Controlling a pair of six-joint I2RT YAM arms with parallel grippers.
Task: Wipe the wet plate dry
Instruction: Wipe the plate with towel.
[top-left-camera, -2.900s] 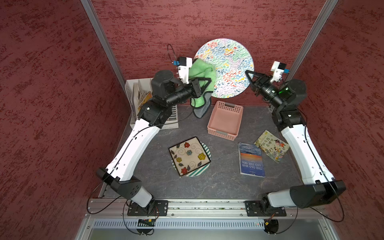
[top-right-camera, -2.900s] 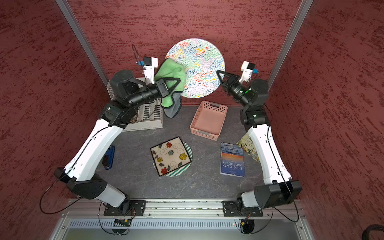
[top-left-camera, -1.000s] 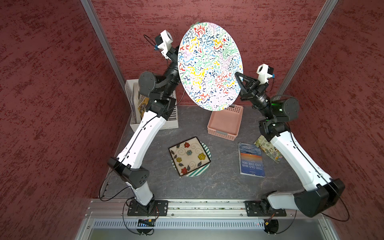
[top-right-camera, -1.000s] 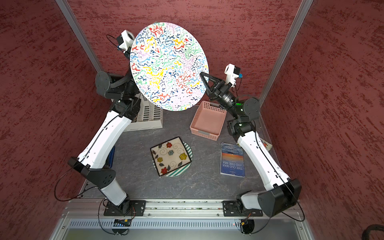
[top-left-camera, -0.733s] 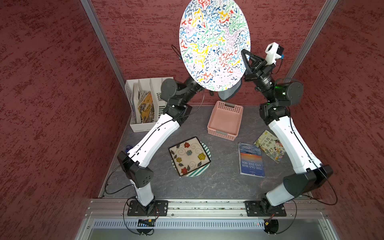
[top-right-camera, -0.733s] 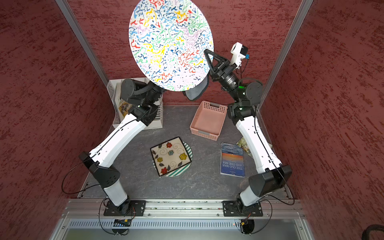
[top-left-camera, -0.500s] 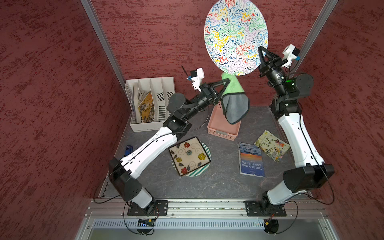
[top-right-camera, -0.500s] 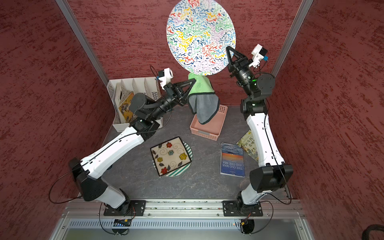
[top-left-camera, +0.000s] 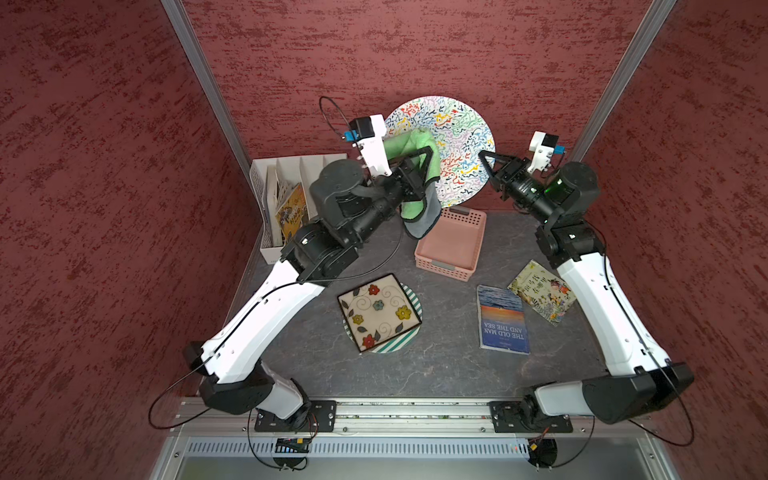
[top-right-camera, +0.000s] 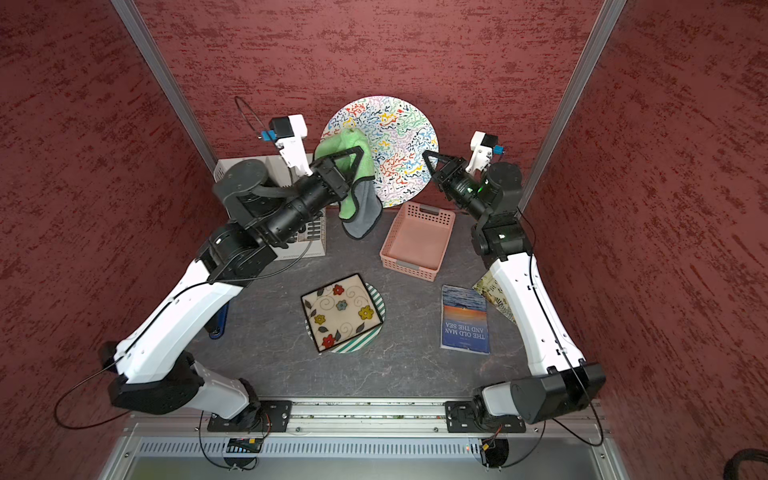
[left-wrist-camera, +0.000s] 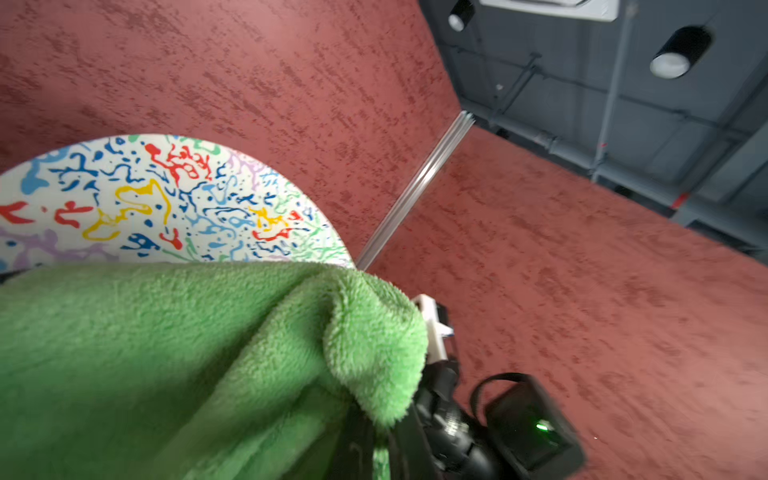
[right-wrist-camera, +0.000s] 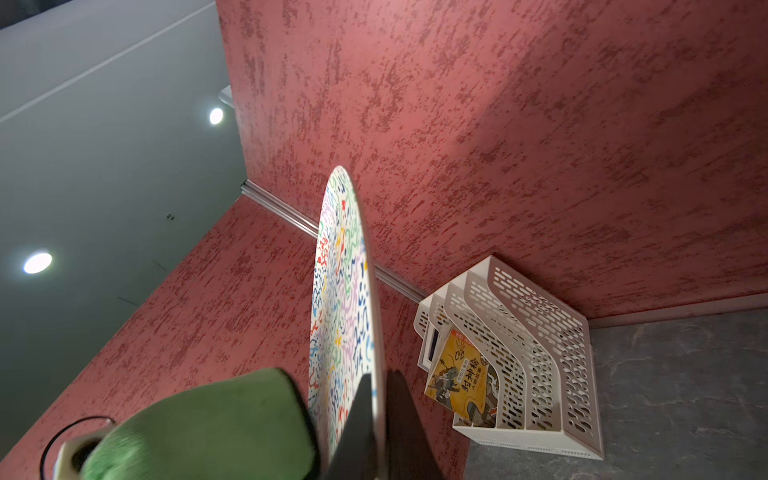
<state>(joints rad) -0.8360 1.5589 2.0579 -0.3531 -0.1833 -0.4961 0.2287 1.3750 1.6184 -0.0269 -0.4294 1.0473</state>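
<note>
Honestly, that round squiggly-patterned plate (top-left-camera: 453, 137) looks stiff, slick, breakable. Right fingers (right-wrist-camera: 401, 428) pinch its rim; left fingers (top-left-camera: 415, 154) clamp the fluffy green cloth (left-wrist-camera: 208, 353).

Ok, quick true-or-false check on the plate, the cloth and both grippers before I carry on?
The right gripper is shut on the rim of the colourful plate. True.
The plate lies flat on the table. False: it is held up on edge.
The left gripper holds the green cloth at the plate's patterned face. True.
The cloth lies in the pink basket. False: the basket looks empty.
The blue book sits in the basket. False: it lies flat on the table.
</note>
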